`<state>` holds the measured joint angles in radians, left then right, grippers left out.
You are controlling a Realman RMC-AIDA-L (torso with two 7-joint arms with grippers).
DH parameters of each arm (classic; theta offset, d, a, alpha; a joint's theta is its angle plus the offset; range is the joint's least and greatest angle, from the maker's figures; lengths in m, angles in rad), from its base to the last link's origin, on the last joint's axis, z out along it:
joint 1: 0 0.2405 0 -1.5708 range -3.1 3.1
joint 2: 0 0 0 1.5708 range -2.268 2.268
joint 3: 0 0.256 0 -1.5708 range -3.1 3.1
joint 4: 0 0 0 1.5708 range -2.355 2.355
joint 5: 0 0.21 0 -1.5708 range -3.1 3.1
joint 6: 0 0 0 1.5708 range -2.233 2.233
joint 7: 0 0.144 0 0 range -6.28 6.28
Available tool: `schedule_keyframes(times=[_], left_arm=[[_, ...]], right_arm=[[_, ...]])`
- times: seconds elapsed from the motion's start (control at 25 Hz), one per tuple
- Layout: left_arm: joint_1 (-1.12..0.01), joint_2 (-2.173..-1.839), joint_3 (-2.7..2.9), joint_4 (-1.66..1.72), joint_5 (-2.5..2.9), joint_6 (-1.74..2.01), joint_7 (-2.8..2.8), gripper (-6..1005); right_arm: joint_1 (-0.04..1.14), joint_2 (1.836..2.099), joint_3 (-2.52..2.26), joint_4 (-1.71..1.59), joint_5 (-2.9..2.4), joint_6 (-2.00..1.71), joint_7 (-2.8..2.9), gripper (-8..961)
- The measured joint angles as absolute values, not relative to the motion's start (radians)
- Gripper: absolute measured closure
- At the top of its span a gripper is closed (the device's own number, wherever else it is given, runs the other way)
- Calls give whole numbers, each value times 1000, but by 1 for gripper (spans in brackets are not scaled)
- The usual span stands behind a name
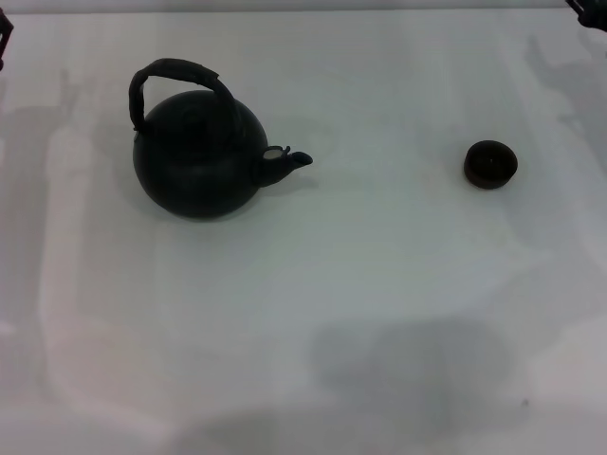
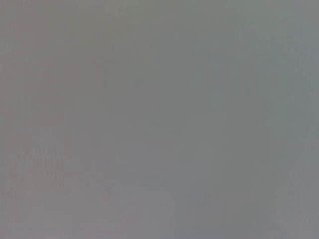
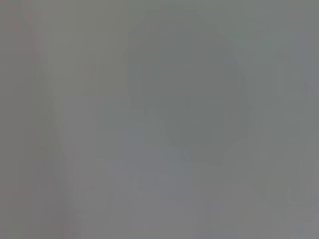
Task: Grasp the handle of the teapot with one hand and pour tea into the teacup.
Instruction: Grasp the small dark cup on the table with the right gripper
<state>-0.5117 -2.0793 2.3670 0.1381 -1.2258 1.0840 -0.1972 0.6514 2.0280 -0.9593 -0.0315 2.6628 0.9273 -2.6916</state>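
Observation:
The matte-black teapot stands upright on the white table, left of centre in the head view, its short spout pointing right. Its dark arched handle loops over the top of the body. The tiny dark teacup sits to the right, well apart from the pot. A sliver of my left gripper shows at the far left edge and a sliver of my right gripper at the top right corner, both far from the pot and cup. Both wrist views show only plain grey surface.
The white table spreads around the pot and cup, with soft shadows near the front edge and along both sides. Its far edge runs along the top of the head view.

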Motion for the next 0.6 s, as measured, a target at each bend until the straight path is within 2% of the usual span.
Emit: schedule_keyframes(times=[0.4, 0.6], left_arm=[[-501, -2079, 2358, 139, -1233, 1085, -203, 112], [-494, -2078, 2355, 140, -1236, 1085, -204, 112]], right_arm=[[608, 2003, -1233, -326, 2647, 869, -2373, 113], [610, 1987, -1279, -506, 2436, 751, -2122, 115]])
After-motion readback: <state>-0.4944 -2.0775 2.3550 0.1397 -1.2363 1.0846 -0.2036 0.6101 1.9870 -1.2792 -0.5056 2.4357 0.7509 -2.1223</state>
